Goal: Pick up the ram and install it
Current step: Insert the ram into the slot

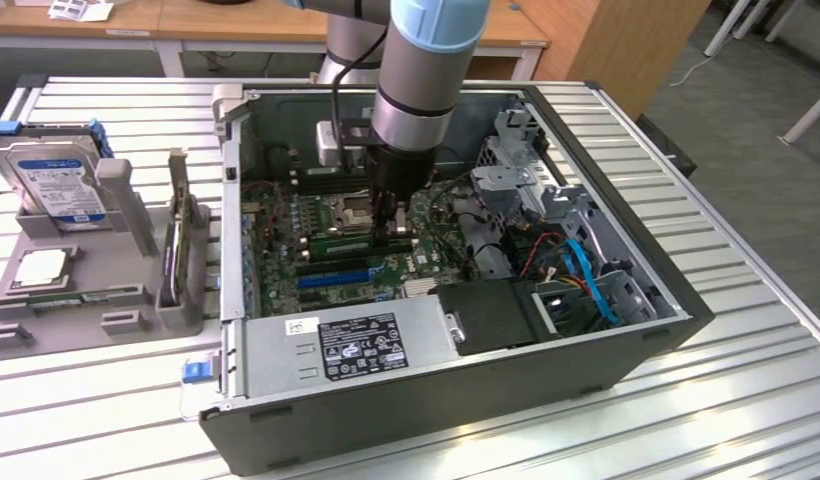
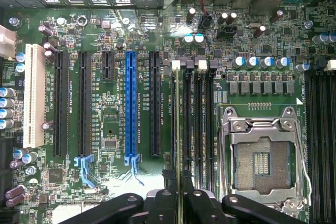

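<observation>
Jaws are closed on the ram [image 2: 178,129], clamping its thin upper edge between the two black fingers [image 2: 164,203] of the gripper [image 2: 179,196]. In the wrist view the ram is seen edge-on as a narrow pale-green strip. It runs in line with the black memory slots [image 2: 202,124], which lie between the long black expansion slots [image 2: 155,103] and the empty processor socket [image 2: 260,156]. Whether the ram is seated in a slot or just above it cannot be told. A blue slot [image 2: 130,108] lies further off on the green motherboard [image 2: 110,124].

In the exterior view the arm [image 1: 413,80] reaches straight down into the open computer case [image 1: 517,390], with the gripper low over the board. A labelled power supply [image 1: 343,345] sits at the near wall. On the exterior view's left, well apart from the case, a hard drive [image 1: 57,185] stands in a grey holder [image 1: 123,300] on the slatted table [image 1: 744,420].
</observation>
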